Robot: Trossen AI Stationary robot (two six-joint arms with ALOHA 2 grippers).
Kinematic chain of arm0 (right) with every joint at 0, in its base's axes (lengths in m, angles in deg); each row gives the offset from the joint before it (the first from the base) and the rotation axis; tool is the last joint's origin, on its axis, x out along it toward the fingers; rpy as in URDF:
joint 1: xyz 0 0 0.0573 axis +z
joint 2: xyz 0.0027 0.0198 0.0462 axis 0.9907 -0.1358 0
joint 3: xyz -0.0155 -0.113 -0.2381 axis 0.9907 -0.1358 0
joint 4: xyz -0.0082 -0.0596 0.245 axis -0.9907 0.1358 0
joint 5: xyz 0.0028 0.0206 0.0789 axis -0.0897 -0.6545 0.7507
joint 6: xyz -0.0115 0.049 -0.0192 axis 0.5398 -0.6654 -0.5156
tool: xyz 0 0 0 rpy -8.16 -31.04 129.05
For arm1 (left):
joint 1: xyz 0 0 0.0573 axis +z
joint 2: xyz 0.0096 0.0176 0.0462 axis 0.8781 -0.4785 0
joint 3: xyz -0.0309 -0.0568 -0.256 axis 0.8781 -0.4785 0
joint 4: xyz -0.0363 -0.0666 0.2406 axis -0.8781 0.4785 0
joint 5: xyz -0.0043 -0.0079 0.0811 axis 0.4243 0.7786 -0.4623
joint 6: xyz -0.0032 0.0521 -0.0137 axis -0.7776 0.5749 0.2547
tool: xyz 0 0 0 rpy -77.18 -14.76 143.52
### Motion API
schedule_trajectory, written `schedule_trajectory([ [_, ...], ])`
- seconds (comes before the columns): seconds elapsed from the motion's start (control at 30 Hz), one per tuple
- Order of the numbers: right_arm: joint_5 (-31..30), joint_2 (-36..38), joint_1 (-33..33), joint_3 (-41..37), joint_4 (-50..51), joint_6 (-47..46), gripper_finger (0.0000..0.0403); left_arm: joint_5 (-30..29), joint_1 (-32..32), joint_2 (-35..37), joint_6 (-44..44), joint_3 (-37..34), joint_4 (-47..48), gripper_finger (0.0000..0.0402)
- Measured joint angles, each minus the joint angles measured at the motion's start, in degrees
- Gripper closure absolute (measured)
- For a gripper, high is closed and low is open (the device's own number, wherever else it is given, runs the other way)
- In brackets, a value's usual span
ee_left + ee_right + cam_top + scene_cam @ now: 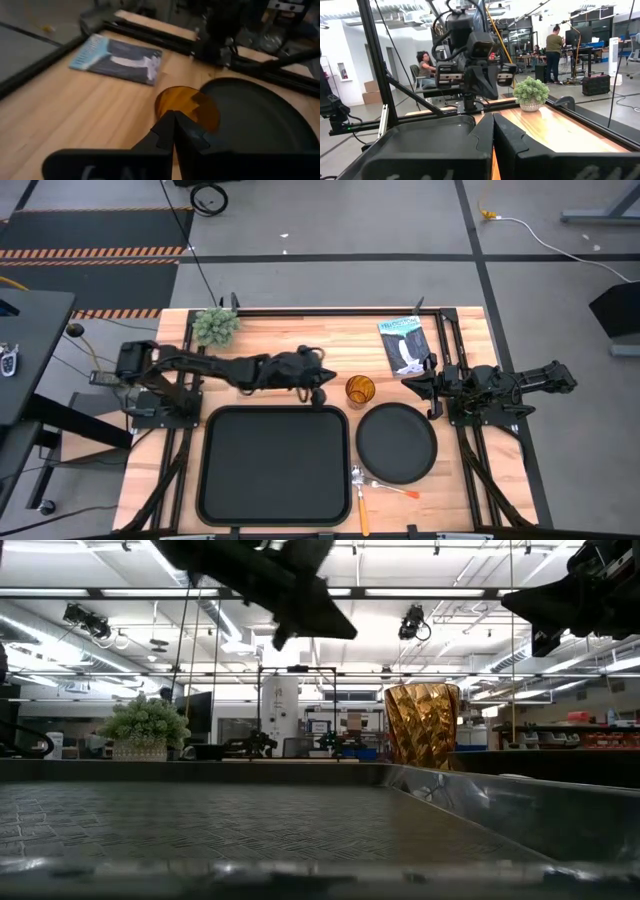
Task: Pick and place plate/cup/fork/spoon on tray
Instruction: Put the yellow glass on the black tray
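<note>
Left claw: my left claw (322,393) hangs above the wooden surface (270,335), just beside the small translucent amber-orange cup (360,390), to the cup's left, by the tray's far edge. In its wrist view the two fingers meet tip to tip, so I judge it closed and holding nothing.

Right claw: my right claw (425,387) waits at the right edge of the surface, near the blue booklet (403,343). Its fingers also meet in its own wrist view, closed on nothing.

Cup: it stands upright on the surface, between the far right corner of the large black rectangular tray (275,465) and the round matte black plate (397,442), very near to both.

Plate, fork, spoon: the plate lies right of the tray. The slim fork with the silver tined head (392,486) and the spoon with the orange handle (361,498) lie at the plate's near edge. The tray holds nothing yet.

Risk, closed fingers: if I go to the cup without opening first, I think the tips push it over or slide it against the plate rim.

Risk, tight place: the cup is light and smooth, I suppose. A finger can catch the tray rim or the plate while descending.

Risk, cutlery: fork and spoon lie flat and thin, so a grasp may slip.
</note>
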Motion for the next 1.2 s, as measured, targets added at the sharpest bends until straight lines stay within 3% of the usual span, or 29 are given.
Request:
schedule_trajectory([
  [0.27,0.0,0.0,0.0,0.0,0.0,0.0,0.0386,12.6,1.7,-9.5,4.1,14.9,16.2,0.0375],
  [0.4,0.0,0.0,0.0,0.0,0.0,0.0,0.0386,12.9,0.8,-12.5,8.0,20.8,23.0,0.0345],
  [0.73,0.0,0.0,0.0,0.0,0.0,0.0,0.0386,12.8,-1.5,-18.4,17.7,29.6,26.6,0.0229],
  [1.07,0.0,0.0,0.0,0.0,0.0,0.0,0.0386,12.7,-1.0,-21.8,21.9,39.9,35.6,0.0228],
  [1.2,0.0,0.0,0.0,0.0,-0.1,0.0,0.0386,12.9,-1.3,-21.8,22.8,40.7,37.4,0.0232],
])
